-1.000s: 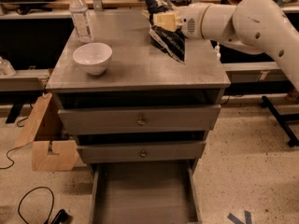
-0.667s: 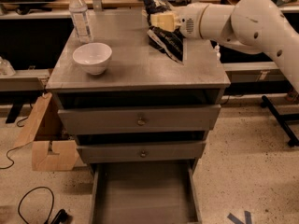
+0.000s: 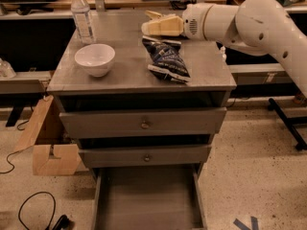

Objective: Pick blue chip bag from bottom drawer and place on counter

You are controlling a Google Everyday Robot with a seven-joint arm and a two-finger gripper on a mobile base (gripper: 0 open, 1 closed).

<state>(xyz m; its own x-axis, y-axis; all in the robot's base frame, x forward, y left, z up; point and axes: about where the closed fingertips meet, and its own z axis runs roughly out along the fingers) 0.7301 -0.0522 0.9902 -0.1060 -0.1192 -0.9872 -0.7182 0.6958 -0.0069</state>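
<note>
The blue chip bag [image 3: 166, 59], dark navy with white lettering and a pale band at its near end, lies flat on the counter [image 3: 125, 76], right of centre. My gripper [image 3: 148, 22] hovers just above and behind the bag. Its cream fingers [image 3: 162, 27] point left, are open and hold nothing. The white arm reaches in from the right. The bottom drawer [image 3: 147, 198] is pulled out at the foot of the cabinet, and its grey floor is bare.
A white bowl [image 3: 95, 59] sits on the counter's left side, with a water bottle [image 3: 82, 16] behind it. The two upper drawers with knobs [image 3: 144, 124] are nearly shut. A cardboard box [image 3: 48, 145] and a black cable [image 3: 33, 214] lie on the floor at left.
The gripper has let go of the blue chip bag, which now lies flat on the counter. The gripper has hardly moved.
</note>
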